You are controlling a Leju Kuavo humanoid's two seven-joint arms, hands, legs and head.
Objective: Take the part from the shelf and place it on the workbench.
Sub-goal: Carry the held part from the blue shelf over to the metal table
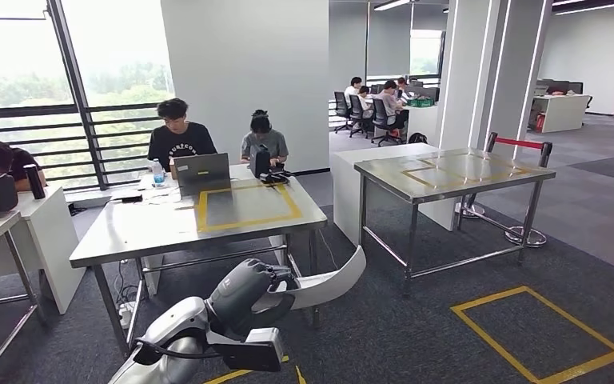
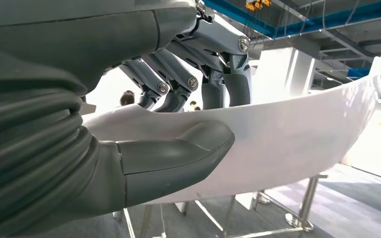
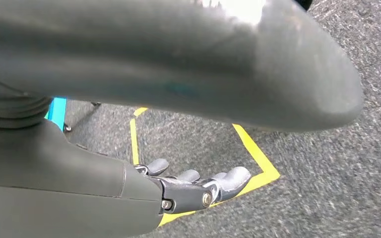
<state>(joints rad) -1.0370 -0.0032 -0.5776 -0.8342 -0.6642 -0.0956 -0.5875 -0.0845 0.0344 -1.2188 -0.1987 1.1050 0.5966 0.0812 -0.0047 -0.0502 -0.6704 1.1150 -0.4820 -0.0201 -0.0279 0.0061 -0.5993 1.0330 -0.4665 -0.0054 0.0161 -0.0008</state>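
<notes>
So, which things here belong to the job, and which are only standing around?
Job:
- long curved white plastic part, held by the left hand
- steel workbench with the yellow tape rectangle

Standing around:
- grey open laptop
- clear water bottle
- second steel table
- right hand, holding nothing

The part (image 2: 297,134) looks smooth glossy white plastic, the desk (image 1: 152,228) brushed metal with yellow tape, the floor (image 3: 327,188) rough grey carpet.

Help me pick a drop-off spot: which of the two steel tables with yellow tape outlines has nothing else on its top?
The right-hand steel table, by the white pillar. Its top carries just the yellow tape, while the left steel table also holds a laptop, a bottle and papers, with people seated behind it.
</notes>
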